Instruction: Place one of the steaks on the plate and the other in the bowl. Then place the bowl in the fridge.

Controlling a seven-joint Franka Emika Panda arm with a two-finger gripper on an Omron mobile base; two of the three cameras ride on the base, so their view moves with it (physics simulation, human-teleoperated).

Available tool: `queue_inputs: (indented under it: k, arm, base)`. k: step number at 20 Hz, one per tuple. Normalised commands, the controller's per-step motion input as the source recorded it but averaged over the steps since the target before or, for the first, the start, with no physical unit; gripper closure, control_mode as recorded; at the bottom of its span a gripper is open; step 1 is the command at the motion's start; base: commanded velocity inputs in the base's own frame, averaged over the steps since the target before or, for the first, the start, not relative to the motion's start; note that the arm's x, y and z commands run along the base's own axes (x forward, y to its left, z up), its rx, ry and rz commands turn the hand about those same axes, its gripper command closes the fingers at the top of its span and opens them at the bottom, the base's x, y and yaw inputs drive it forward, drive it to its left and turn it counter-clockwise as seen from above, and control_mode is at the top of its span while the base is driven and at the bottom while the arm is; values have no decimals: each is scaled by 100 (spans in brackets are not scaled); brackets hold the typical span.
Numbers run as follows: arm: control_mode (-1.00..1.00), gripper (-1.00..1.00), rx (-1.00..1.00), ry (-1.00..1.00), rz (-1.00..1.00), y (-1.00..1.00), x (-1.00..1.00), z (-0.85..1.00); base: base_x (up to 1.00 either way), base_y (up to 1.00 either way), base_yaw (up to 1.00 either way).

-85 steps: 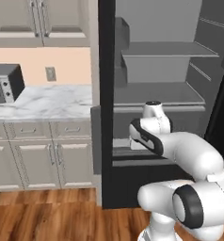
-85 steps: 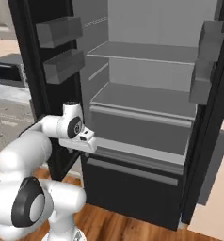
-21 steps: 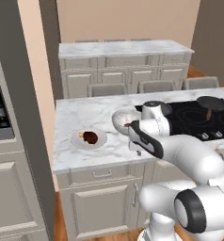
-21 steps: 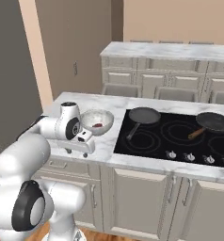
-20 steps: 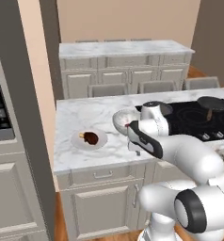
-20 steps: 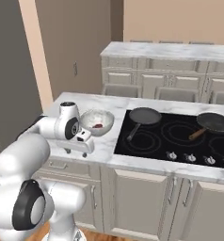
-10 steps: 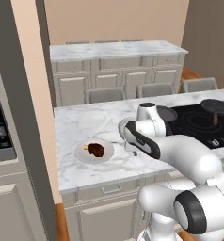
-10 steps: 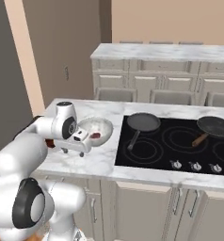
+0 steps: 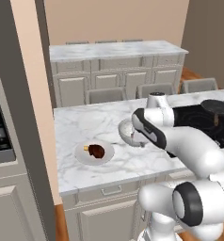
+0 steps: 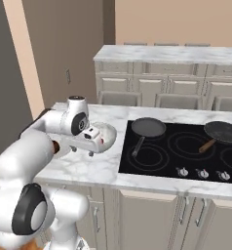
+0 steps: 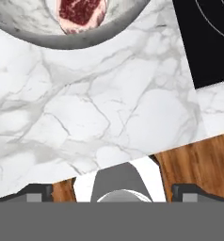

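**Kitchen island, after base move**

1. Desk [image 9: 85, 124]: marble island top. A few seconds ago both base views faced an open fridge. They now face this island, so the base has driven and the things have not moved. By now the views have stopped closing in on the island.
2. Cooktop [image 10: 186, 151]: black, set into the desk beside the bowl, with two dark pans [image 10: 148, 127] on it. No part in the task.
3. Bowl [image 10: 106, 134]: speckled, standing on the desk between plate and cooktop, one steak [image 11: 81, 12] lying inside. In the left base view the arm hides most of it.
4. Plate [image 9: 81, 155]: shallow, near the desk's front edge, well apart from the bowl, carrying the other steak [image 9: 97, 150].
5. Claw [image 10: 83, 150]: jaws wide, nothing held. It hangs low over the desk just beside the bowl's near rim and probably clear of it, though the views leave contact unsettled.

Status, as judged: both steaks are placed and only the fridge step is left. The drive from the open fridge to the bowl suggests the doors were readied first. The next move calls for a grip on the thin rim, then a level carry so the steak stays inside.
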Motion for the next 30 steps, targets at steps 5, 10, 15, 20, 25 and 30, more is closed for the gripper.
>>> queue_inputs:
  k: [5,10,15,20,25,30]
  arm:
    - [-100,-100,31,11,-44,-91,8,89]
    - [-100,-100,12,-5,-24,-37,59,13]
    - [-100,-100,0,-3,0,-14,96,-33]
    - [-100,-100,0,1,0,-3,90,-31]
    - [-100,-100,0,-6,0,0,55,-53]
    - [-100,-100,0,-7,0,-2,24,-68]
  base:
    - [0,0,0]
    - [0,0,0]
    - [0,0,0]
    - [0,0,0]
    - [0,0,0]
    - [0,0,0]
